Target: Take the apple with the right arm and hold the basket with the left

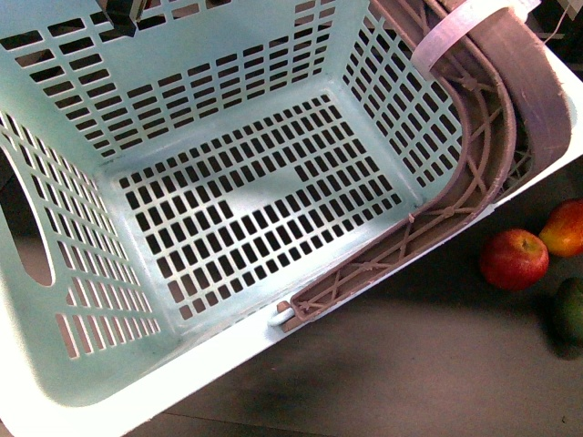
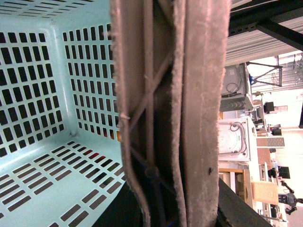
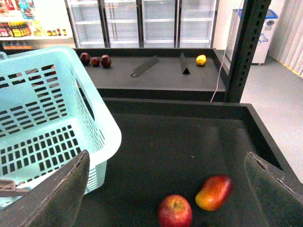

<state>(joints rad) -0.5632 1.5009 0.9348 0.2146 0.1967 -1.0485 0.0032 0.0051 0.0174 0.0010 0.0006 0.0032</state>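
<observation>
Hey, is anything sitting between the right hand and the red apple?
Nothing visible does. The right hand is open and faces the apple with a free gap between them. The orange-red fruit lies close beside the apple, not in the path, though it might crowd one finger.

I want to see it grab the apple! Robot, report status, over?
Right pincer open, empty. Apple untouched on the dark table. Left pincer state unclear; brown basket handles fill its view. Orange-red fruit close beside apple, nothing on top.
</observation>
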